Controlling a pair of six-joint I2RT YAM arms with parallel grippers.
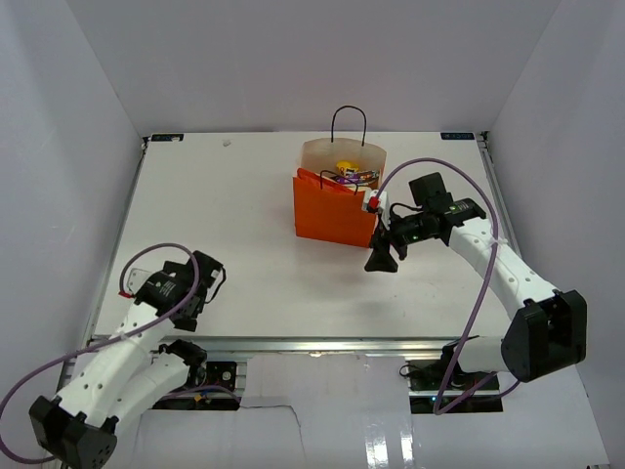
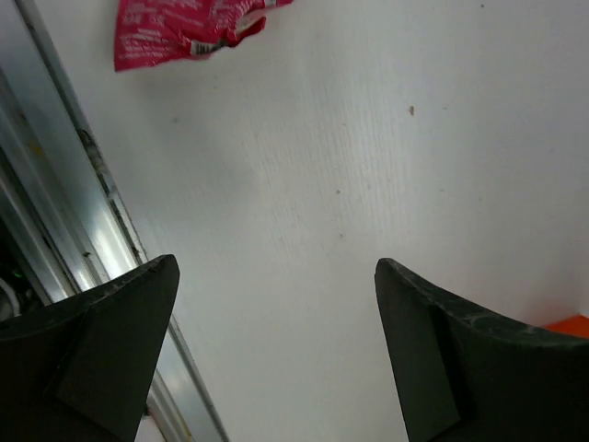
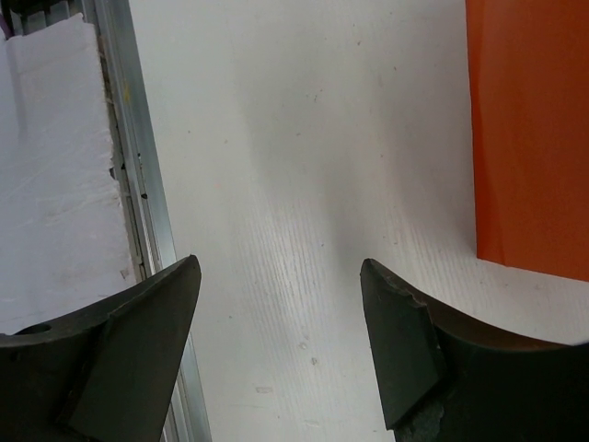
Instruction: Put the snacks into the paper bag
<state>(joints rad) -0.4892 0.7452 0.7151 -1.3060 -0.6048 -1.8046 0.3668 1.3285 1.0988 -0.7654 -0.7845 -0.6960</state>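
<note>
The orange paper bag (image 1: 332, 213) stands upright at the back centre with its black handles up. Small packets (image 1: 350, 174), one yellow and some dark, lie inside it. I cannot make out the crisp packet. My right gripper (image 1: 383, 256) is open and empty, low over the table by the bag's front right corner. In the right wrist view (image 3: 281, 262) the bag's orange wall (image 3: 529, 138) is at the upper right. My left gripper (image 1: 203, 283) is open and empty at the near left. The left wrist view (image 2: 276, 267) shows a red-pink packet (image 2: 184, 28) on the table ahead of it.
Metal rails run along the table's near edge (image 1: 293, 344) and left edge (image 1: 117, 234). White walls enclose the table on three sides. A sliver of the orange bag (image 2: 571, 324) shows at the right edge of the left wrist view.
</note>
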